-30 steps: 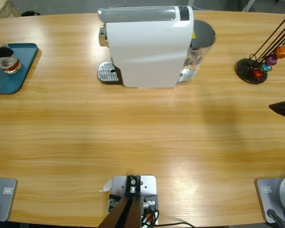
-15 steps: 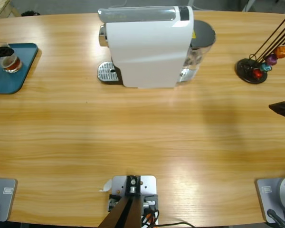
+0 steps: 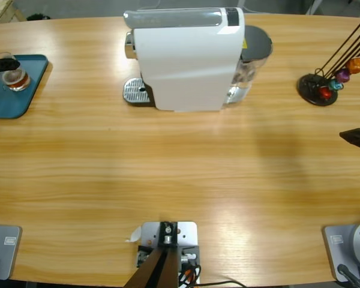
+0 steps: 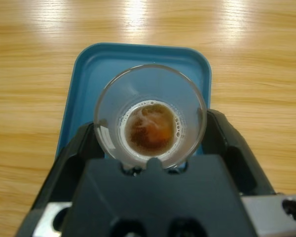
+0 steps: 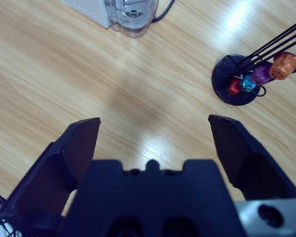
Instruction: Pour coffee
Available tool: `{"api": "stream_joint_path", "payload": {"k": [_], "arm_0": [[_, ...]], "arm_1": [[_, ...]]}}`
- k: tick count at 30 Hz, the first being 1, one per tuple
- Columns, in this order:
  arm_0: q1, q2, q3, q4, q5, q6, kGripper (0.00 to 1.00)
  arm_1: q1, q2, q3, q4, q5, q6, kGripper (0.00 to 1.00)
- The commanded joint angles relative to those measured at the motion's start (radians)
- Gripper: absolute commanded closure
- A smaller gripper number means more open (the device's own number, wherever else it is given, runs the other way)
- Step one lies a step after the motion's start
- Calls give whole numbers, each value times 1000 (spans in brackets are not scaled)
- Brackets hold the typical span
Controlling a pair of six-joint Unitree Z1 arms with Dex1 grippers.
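Observation:
A small clear glass (image 4: pixel 150 116) with a shallow pool of amber-brown coffee (image 4: pixel 149 129) at its bottom sits upright between the jaws of my left gripper (image 4: pixel 153 136), which is shut on it. Under it lies the blue tray (image 4: pixel 138 57). In the high view the glass (image 3: pixel 13 77) is over the tray (image 3: pixel 12 99) at the table's far left edge. My right gripper (image 5: pixel 154 127) is open over bare wood, with nothing between its jaws. In the high view only its black tip (image 3: pixel 355 136) shows at the right edge.
A white coffee machine (image 3: pixel 186 60) stands at the back middle, its metal drip grate (image 3: pixel 135 91) to the left and a clear water tank (image 5: pixel 133 12) to the right. A black capsule stand (image 3: pixel 318 90) with several coloured capsules is at the back right.
The glass in my left gripper has shifted slightly toward the tray's far side. The right gripper has not moved.

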Motion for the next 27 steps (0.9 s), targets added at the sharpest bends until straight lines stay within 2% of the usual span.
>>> {"api": "stream_joint_path", "payload": {"k": [1, 9, 14, 17, 21, 27], "arm_0": [[4, 61, 44, -16, -16, -7, 13], [4, -13, 75, -25, -17, -5, 13], [-1, -174, 117, 49, -16, -1, 13], [-2, -318, 109, 203, -16, -1, 13], [-28, -478, 58, 493, -87, -1, 13], [-189, -635, -23, 689, -251, -2, 13]], "arm_1": [[7, 23, 10, 14, -5, 7, 0], [7, 22, 11, 13, -5, 7, 0], [7, 13, 13, 10, -5, 7, 0], [7, 0, 15, 10, -7, 7, 0], [7, -31, 21, 7, -8, 7, 0], [7, -62, 26, 4, -10, 7, 0]]}}
